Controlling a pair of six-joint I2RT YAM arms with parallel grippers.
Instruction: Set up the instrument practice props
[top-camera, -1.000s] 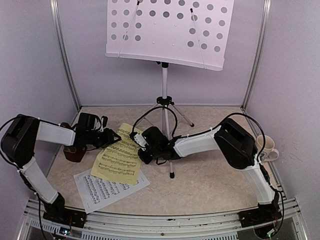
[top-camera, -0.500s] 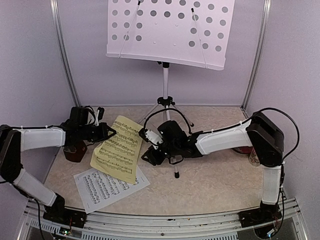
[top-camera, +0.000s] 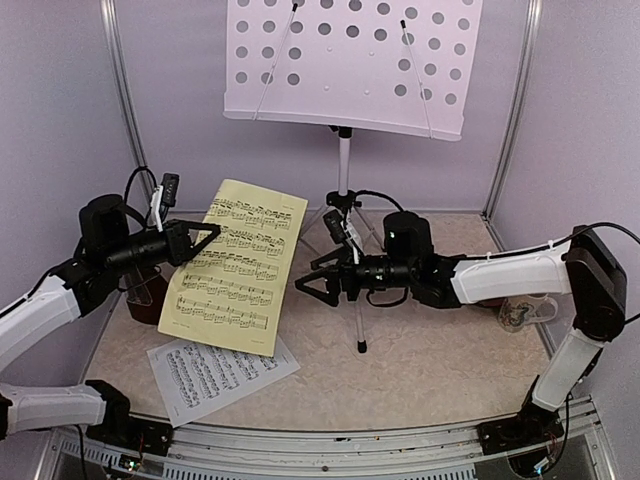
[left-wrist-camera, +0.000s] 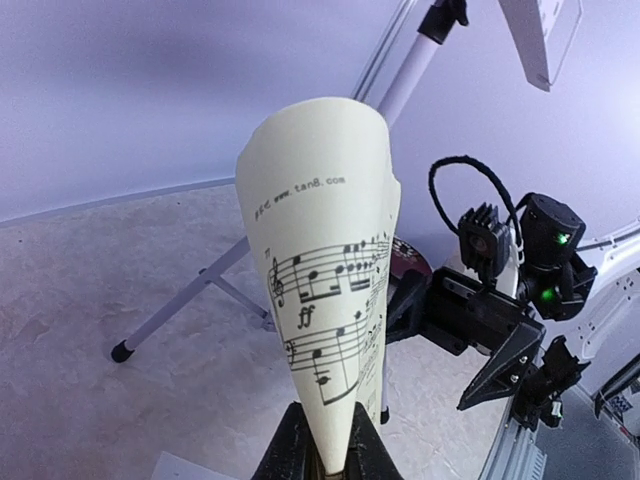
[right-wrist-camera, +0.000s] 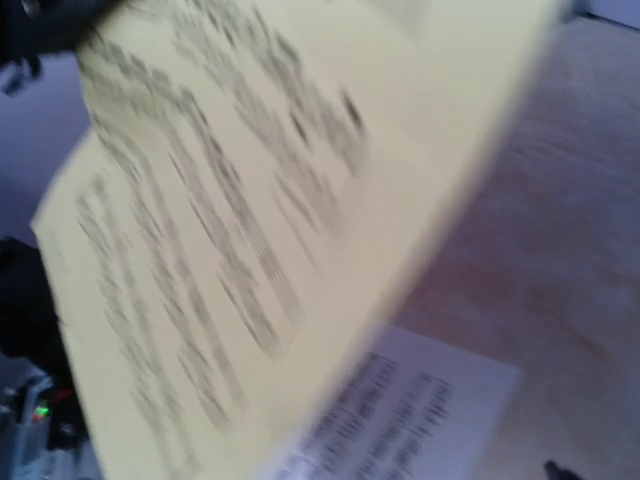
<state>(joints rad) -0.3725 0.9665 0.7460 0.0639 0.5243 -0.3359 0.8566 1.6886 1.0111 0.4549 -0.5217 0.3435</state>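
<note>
The yellow sheet (top-camera: 232, 265) is pale lemon, crossed by black staves and notes, with a line of small black print near its top edge in the left wrist view. The white sheet (top-camera: 215, 375) carries dense black notation. The music stand (top-camera: 350, 65) has a white desk dotted with rows of round holes, a white pole and black joints. The metronome (top-camera: 143, 305) shows dark reddish brown. The arms wear white shells over black joints, and the left gripper (top-camera: 208, 236) and right gripper (top-camera: 312, 280) are black. The bench (top-camera: 440, 350) is mottled beige, and the walls (top-camera: 60, 120) are pale lilac.
</note>
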